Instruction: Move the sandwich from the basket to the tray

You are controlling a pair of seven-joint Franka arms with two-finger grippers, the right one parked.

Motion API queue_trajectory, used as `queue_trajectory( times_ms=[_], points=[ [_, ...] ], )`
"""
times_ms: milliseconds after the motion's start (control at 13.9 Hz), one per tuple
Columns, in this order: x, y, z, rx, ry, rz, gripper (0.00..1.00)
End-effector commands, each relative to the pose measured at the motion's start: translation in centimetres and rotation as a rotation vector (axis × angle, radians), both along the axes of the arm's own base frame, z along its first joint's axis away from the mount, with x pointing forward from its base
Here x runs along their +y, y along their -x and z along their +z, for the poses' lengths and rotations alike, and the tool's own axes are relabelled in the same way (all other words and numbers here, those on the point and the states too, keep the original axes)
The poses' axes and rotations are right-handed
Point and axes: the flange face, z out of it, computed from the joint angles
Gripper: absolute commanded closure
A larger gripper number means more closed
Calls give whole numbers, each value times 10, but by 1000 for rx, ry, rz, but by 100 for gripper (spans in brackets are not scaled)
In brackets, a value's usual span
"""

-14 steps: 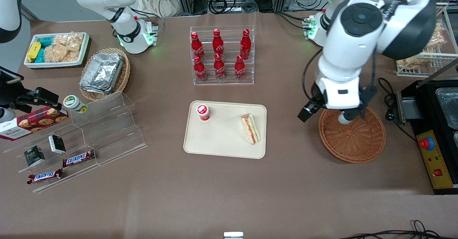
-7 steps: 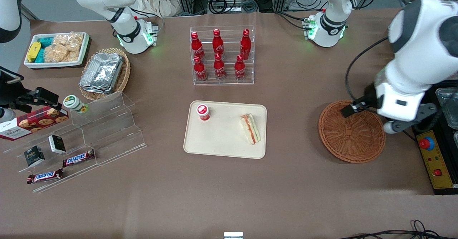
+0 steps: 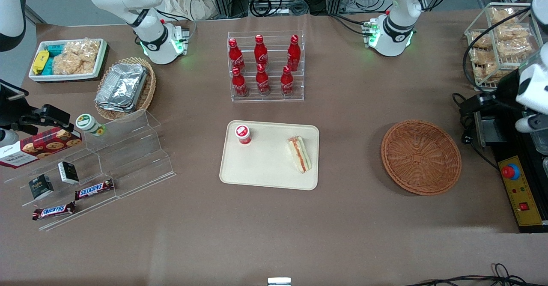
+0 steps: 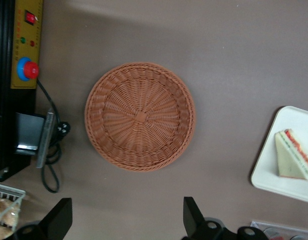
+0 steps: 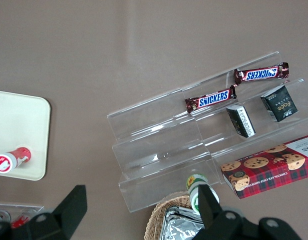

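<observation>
The sandwich (image 3: 299,154), a white wedge with red and green filling, lies on the cream tray (image 3: 265,172), beside its edge toward the working arm's end. It also shows in the left wrist view (image 4: 293,156) on the tray's corner (image 4: 273,172). The round orange-brown basket (image 3: 421,156) is empty; the wrist view shows all of it (image 4: 140,116). My gripper (image 4: 126,220) is open and empty, high above the bare table beside the basket. The left arm (image 3: 528,91) stands at the working arm's end of the table, above the black machine.
A red can (image 3: 243,134) stands on the tray. A rack of red bottles (image 3: 265,65) is farther from the camera. A control box with a red button (image 3: 520,183) and a wire rack of bagged pastries (image 3: 501,42) flank the basket. An acrylic stand (image 3: 120,157) lies toward the parked arm's end.
My arm has swung from over the basket out to the working arm's end of the table and risen, uncovering the basket. The sandwich has stayed on the tray.
</observation>
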Motion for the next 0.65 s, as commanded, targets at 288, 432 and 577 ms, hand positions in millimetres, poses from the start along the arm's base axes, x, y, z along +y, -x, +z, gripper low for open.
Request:
queue_trajectory(
  times_ms=[288, 432, 577],
  points=[
    [12, 61, -16, -147, 16, -11, 0],
    [12, 57, -16, -130, 15, -12, 0],
    [10, 54, -12, -131, 2, -21, 0]
  ],
)
